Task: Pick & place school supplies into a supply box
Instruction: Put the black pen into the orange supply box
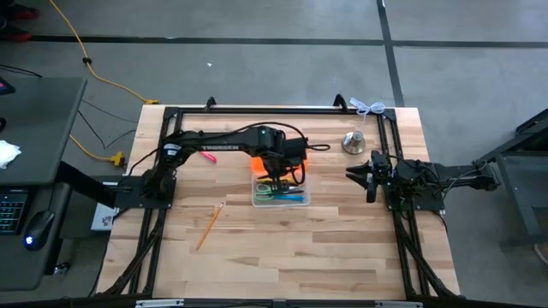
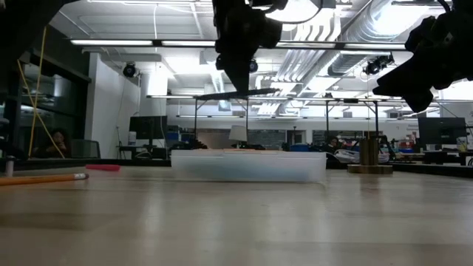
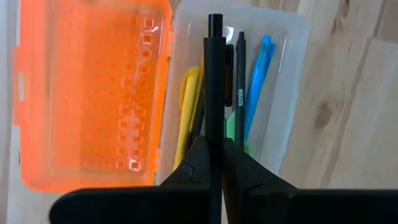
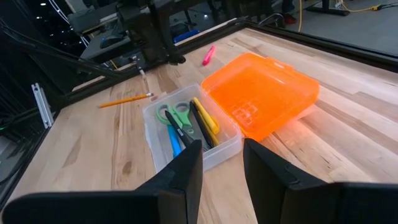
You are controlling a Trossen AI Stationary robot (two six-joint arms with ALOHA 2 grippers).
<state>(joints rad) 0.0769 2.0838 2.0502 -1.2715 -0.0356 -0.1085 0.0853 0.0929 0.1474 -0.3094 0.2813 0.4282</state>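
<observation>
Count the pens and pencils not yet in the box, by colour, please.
Yellow pencil, on the table: 1
Pink pen, on the table: 1
Black pen, gripped in the left hand over the box: 1
Total: 3

A silver bell-shaped metal object [image 1: 354, 141] stands at the upper right of the wooden table [image 1: 282, 257]. A yellow cable [image 1: 86, 60] crosses the grey floor at upper left. A keyboard [image 1: 10, 210] and mouse [image 1: 38, 229] lie at far left.
</observation>
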